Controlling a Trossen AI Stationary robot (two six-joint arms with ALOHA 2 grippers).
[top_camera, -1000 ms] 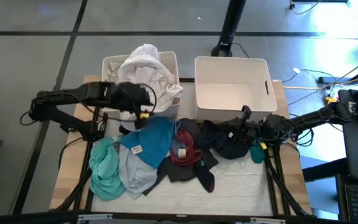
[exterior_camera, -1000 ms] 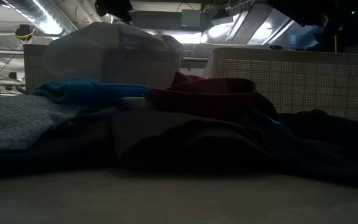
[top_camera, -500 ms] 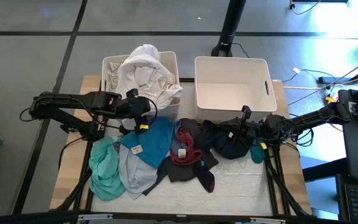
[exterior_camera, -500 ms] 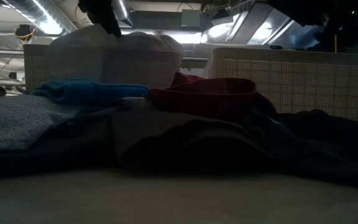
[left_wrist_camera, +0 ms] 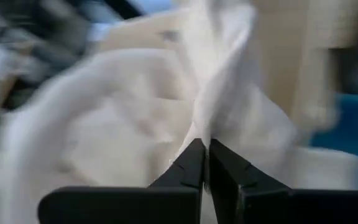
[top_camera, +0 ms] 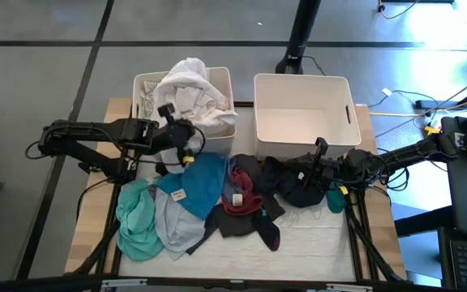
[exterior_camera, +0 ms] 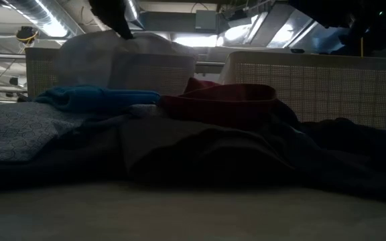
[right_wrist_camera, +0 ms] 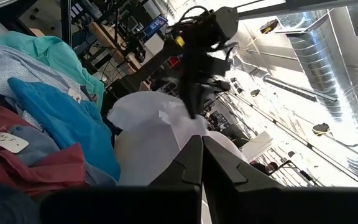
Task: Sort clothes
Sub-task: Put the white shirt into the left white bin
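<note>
White garments [top_camera: 189, 93] are heaped in the left white bin [top_camera: 143, 83] and spill over its near rim. My left gripper [top_camera: 194, 131] is shut at the heap's near side, its tips against white cloth [left_wrist_camera: 166, 106]; the low view shows it [exterior_camera: 116, 20] above the heap [exterior_camera: 112, 53]. Bright blue [top_camera: 201, 182], teal [top_camera: 136, 219], pale grey-blue [top_camera: 173, 227], dark red [top_camera: 237, 193] and black [top_camera: 298, 185] clothes lie piled on the table. My right gripper [top_camera: 308, 172] waits shut over the black clothes, with nothing between its fingers [right_wrist_camera: 202, 138]. My left gripper has its shut fingertips [left_wrist_camera: 194, 152] right at a raised fold of the white cloth [left_wrist_camera: 219, 93], coming at it slanting downward from the table's left. I cannot tell whether the tips pinch the fold, merely touch it, or stand just short of it.
The right white bin [top_camera: 302, 122] stands open at the back right, next to the left bin. Bare tabletop [top_camera: 314, 243] shows near the front right. Stands, cables and a dark post [top_camera: 302, 36] lie beyond the table's far and right edges.
My left gripper has moved a little further in over the left bin toward the table's far edge, sunk slightly, rolled about its own line and shut. My right gripper has kept still.
</note>
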